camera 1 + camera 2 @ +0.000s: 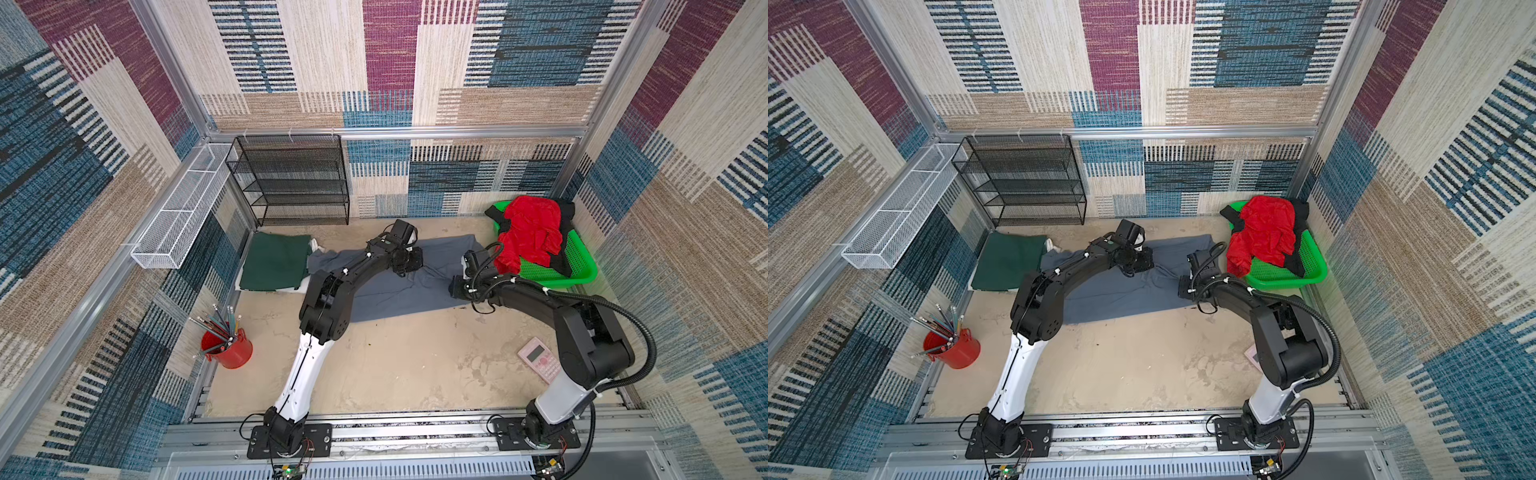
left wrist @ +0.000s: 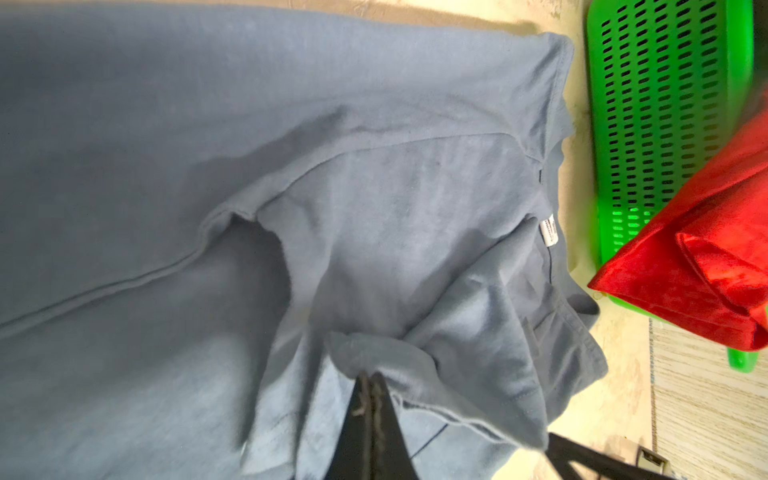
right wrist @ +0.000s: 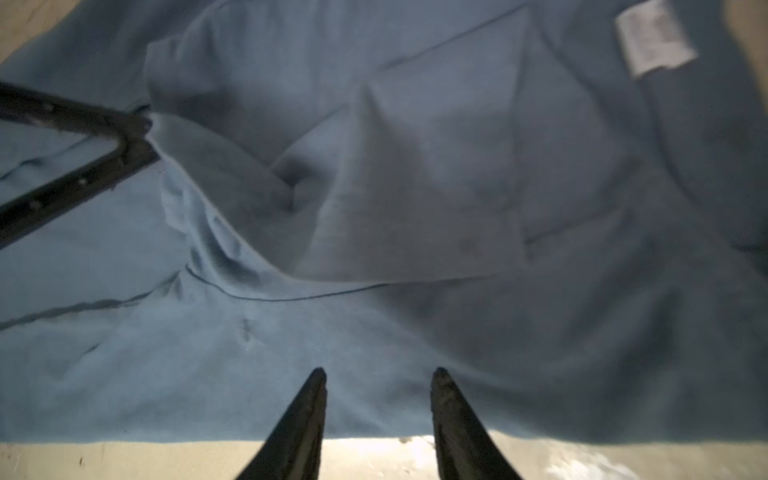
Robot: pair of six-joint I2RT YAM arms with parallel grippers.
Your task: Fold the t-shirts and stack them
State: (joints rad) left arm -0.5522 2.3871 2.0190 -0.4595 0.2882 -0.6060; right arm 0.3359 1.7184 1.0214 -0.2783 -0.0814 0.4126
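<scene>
A slate grey t-shirt (image 1: 386, 291) (image 1: 1113, 291) lies spread across the middle of the table. My left gripper (image 1: 404, 268) (image 2: 371, 376) is shut on a raised fold of it near the collar end. My right gripper (image 1: 455, 286) (image 3: 378, 374) is open, with its fingertips (image 3: 318, 378) over the grey cloth just inside the shirt's edge and nothing between them. At the far left, a folded dark green t-shirt (image 1: 274, 262) rests on a white one (image 1: 318, 246). A bright red t-shirt (image 1: 528, 232) (image 2: 685, 282) and a black one (image 1: 565, 212) are heaped in the green basket (image 1: 577, 266).
A black mesh shelf (image 1: 291, 187) stands against the back wall, with a white wire tray (image 1: 183, 208) fixed to the left wall. Near the front left is a red cup of pencils (image 1: 228, 349). A pink calculator (image 1: 540, 359) lies beside the right arm.
</scene>
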